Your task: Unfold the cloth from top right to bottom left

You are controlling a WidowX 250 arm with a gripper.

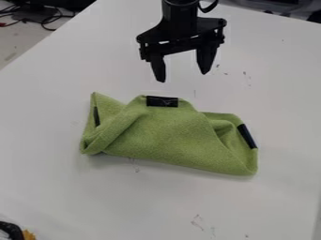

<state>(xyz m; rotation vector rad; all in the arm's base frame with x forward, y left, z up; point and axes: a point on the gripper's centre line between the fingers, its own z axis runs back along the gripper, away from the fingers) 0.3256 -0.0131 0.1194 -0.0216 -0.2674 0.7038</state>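
The green cloth (pixel 169 138) lies folded and rumpled in the middle of the white table, wider than it is deep. Black strips mark its top edge, its right edge and its left part. Folds run along its left side and near its right end. My gripper (pixel 183 77) hangs above and beyond the cloth's top edge, at the upper middle of the view. Its two fingers are spread apart and pointing down, with nothing between them, and they do not touch the cloth.
The white table (pixel 75 192) surrounds the cloth, with small dark marks on its surface. A black and orange object (pixel 14 230) shows at the lower left corner. Cables (pixel 39 19) lie beyond the table's edge at the upper left.
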